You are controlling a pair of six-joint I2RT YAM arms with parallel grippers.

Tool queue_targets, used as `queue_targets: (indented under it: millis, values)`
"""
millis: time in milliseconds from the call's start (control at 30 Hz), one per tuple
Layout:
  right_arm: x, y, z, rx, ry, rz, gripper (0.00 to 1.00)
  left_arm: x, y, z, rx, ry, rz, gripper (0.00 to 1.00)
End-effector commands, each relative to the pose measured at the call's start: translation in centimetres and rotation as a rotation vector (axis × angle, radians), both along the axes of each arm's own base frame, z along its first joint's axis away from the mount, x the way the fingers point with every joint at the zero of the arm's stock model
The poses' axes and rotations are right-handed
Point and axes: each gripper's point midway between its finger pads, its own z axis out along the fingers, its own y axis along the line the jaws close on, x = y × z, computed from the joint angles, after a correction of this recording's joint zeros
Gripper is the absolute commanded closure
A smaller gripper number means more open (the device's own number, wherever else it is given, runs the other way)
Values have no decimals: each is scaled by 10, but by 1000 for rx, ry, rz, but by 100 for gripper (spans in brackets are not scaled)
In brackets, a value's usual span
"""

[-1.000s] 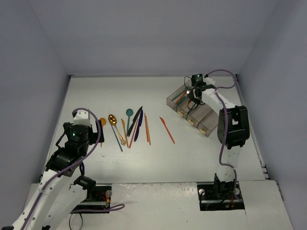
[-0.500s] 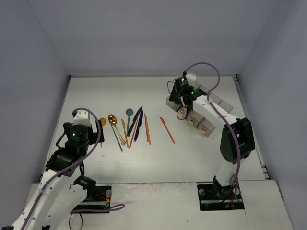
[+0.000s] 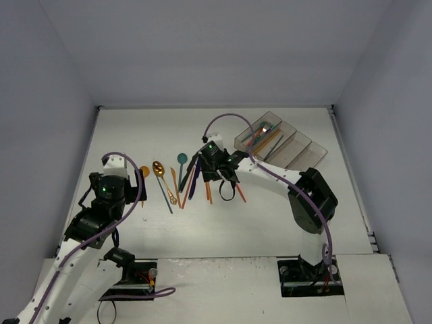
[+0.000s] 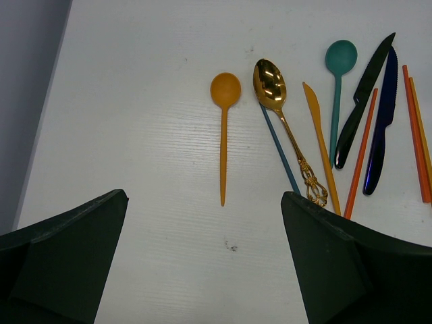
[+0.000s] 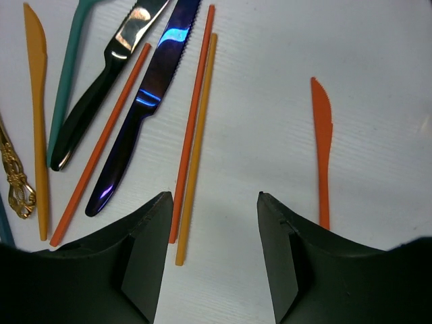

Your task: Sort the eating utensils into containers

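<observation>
The utensils lie loose on the white table. In the left wrist view I see an orange spoon [image 4: 223, 128], a gold spoon [image 4: 280, 108], a teal spoon [image 4: 337, 74] and two dark knives [image 4: 381, 128]. My left gripper [image 4: 204, 194] is open and empty, high above the table. My right gripper [image 5: 214, 197] is open and empty, low over the table between two orange sticks [image 5: 196, 121] and a lone orange knife [image 5: 322, 148]. The containers [image 3: 297, 150] stand at the back right. Their leftmost bin holds a few orange and teal utensils [image 3: 260, 138].
The utensil cluster [image 3: 182, 177] lies left of centre, with the right gripper [image 3: 220, 179] at its right edge. The left gripper [image 3: 137, 187] is at its left edge. Grey walls enclose the table on three sides.
My right arm swung from the bins leftward and forward to the utensil cluster, with its gripper empty. The left arm has not moved.
</observation>
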Motion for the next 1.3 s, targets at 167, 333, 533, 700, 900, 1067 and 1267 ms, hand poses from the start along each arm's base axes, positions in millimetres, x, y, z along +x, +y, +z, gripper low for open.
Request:
queue_targets:
  millis: [167,333,533,700,900,1067,1267]
  values:
    - [-1,12,-27,-45,16,20,53,9,-3,14,-11,-48,-8,3]
    - [1,13,-38,-60,25,14,56,9,-5,14,-13,-48,-14,3]
    - [2,16,-44,-57,35,12,57,9,-4,14,-13,-49,-13,3]
    - [4,14,-49,-69,31,-2,58,9,-4,14,-12,-51,-13,3]
    - [1,3,-62,-104,42,-30,63,9,-4,14,-11,-51,-11,3]
    - [1,-19,-63,-137,35,-68,66,9,-3,15,-11,-52,-10,3]
    - [2,-46,-59,-155,40,-92,66,9,-4,15,-11,-52,-10,3]
